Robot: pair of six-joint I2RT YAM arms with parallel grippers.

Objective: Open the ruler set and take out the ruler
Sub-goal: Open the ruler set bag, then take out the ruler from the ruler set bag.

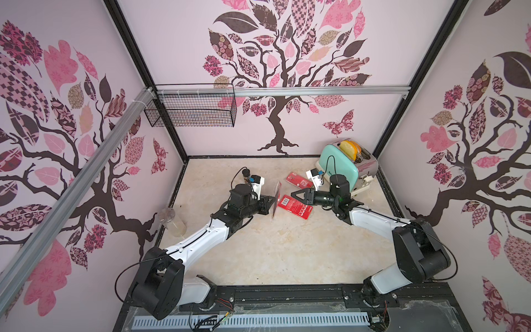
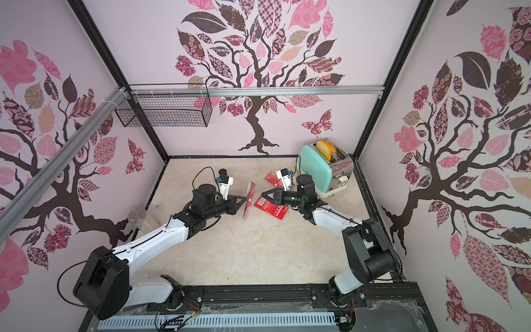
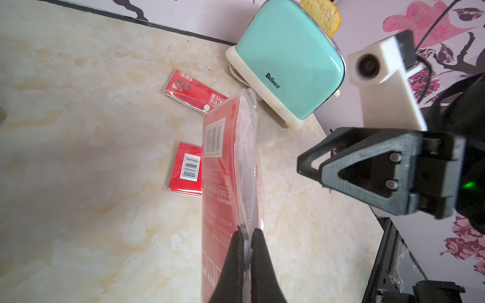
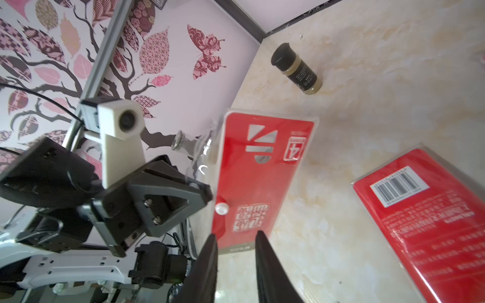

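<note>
The ruler set (image 1: 276, 198) (image 2: 249, 197) is a clear pouch with a red card inside, standing on edge above the table. My left gripper (image 3: 246, 236) (image 1: 271, 201) is shut on the pouch's clear edge. From the right wrist, its red face (image 4: 262, 170) with a white snap button (image 4: 221, 208) shows. My right gripper (image 4: 236, 234) (image 1: 293, 195) faces the pouch from the other side, a short way off. Its jaws are open with nothing between them. The left wrist view shows it beside the pouch (image 3: 309, 165). The ruler itself is hidden inside the pouch.
Two more red packs lie flat on the table, one under the right gripper (image 1: 296, 207) and one farther back (image 1: 298, 179). A teal toaster (image 1: 342, 166) with bread stands at the back right. A spice jar (image 4: 296, 69), a clear jar (image 1: 172, 221) and a wall basket (image 1: 192, 109) are to the left.
</note>
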